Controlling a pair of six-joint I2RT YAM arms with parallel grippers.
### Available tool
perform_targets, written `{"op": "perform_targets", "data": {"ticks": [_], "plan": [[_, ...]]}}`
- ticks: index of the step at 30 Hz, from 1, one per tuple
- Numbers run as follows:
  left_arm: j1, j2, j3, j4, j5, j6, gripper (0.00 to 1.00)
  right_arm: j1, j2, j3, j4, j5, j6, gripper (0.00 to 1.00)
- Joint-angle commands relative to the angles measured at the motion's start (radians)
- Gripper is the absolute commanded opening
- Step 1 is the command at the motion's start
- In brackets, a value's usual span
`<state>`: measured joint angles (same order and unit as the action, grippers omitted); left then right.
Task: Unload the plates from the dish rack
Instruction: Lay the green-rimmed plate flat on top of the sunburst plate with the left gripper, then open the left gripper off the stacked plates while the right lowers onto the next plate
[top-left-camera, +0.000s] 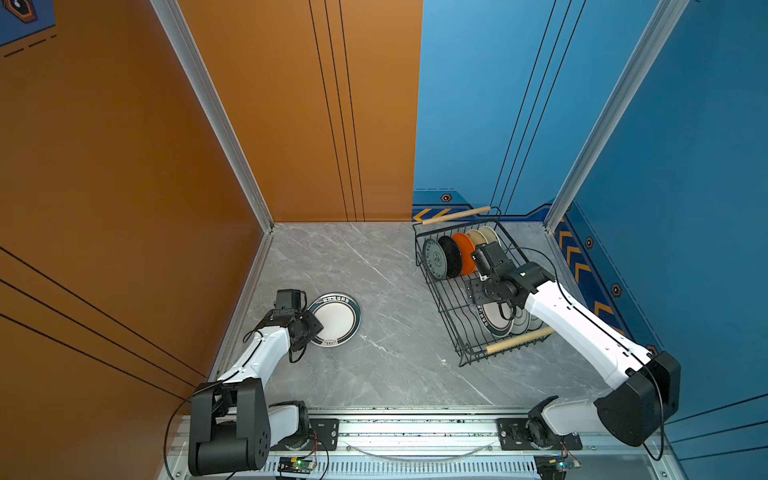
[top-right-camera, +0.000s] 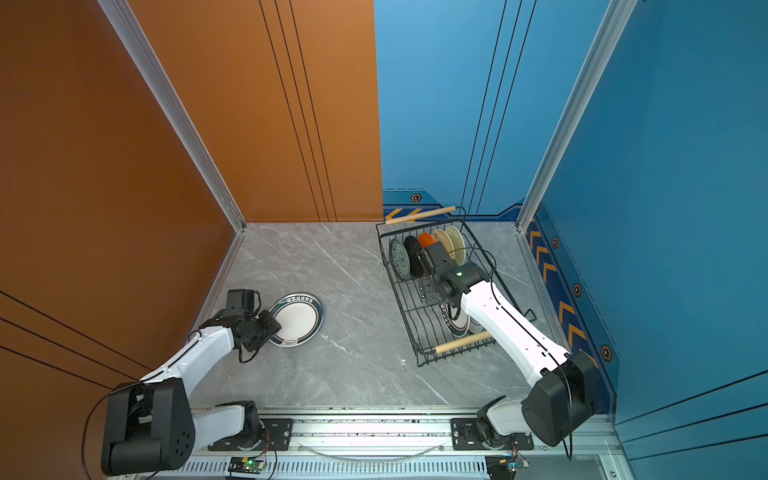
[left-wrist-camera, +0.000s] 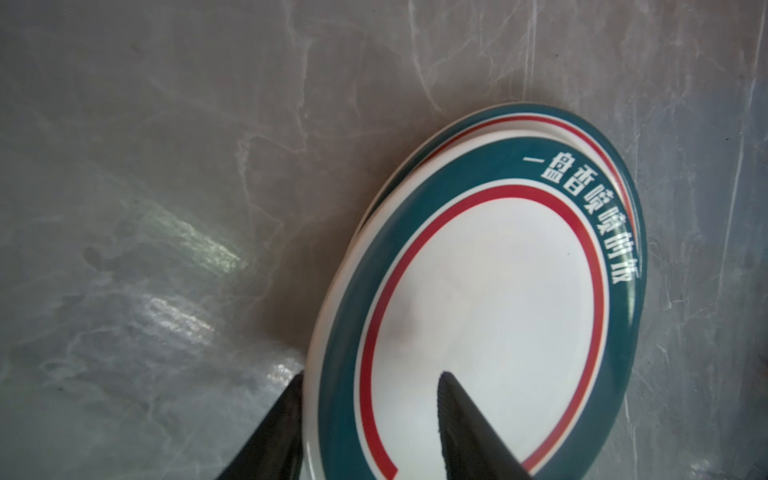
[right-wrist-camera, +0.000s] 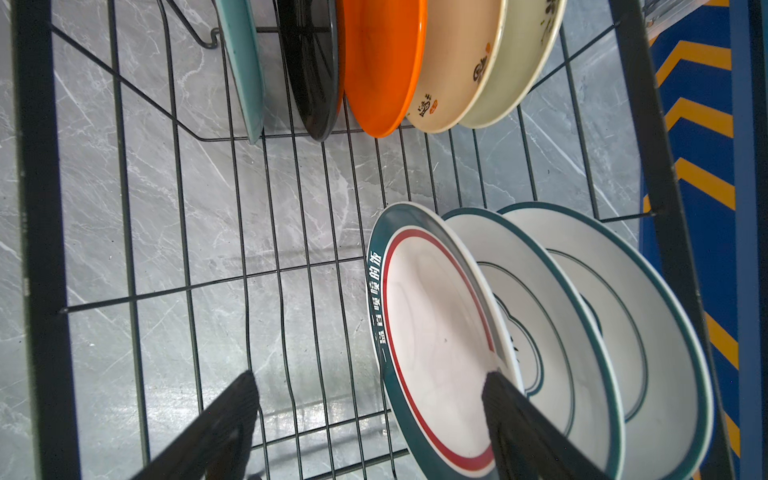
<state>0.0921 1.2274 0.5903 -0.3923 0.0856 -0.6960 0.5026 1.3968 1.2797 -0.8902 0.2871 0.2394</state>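
Rack plates: three large plates (right-wrist-camera: 540, 332) and five smaller plates (right-wrist-camera: 382, 62) stand on edge in the dish rack (right-wrist-camera: 41, 208).
Unloaded plates (top-left-camera: 336, 318): two, stacked on the table (top-left-camera: 374, 257), well apart from the rack.
Right gripper (right-wrist-camera: 370, 374): jaws wide, straddling the red-ringed plate (right-wrist-camera: 432, 332), not pinching.
Left gripper (left-wrist-camera: 370, 376): jaws parted about the top unloaded plate's rim; I judge it released.
Next: I'd close the right on that rim, then lift clear of the wires.

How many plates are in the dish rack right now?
8. Far end of the dish rack: teal plate, black plate, orange plate, beige plate, cream plate, on edge. Near end: red-ringed plate and two green-rimmed white plates, leaning. Another could hide behind these.
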Motion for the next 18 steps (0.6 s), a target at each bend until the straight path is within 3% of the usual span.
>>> {"op": "perform_targets", "data": {"ticks": [1,11,18], "plan": [[-0.005,0.012,0.006,0.013,-0.004,0.018,0.55,-0.010,-0.030,-0.018,-0.021,-0.015,0.000,0.83],[-0.023,0.048,0.012,0.071,0.012,0.020,0.67,-0.028,-0.038,-0.034,-0.019,-0.041,-0.008,0.85],[-0.035,0.093,0.037,0.086,0.026,0.028,0.70,-0.052,-0.059,-0.049,-0.018,-0.066,-0.015,0.87]]}}
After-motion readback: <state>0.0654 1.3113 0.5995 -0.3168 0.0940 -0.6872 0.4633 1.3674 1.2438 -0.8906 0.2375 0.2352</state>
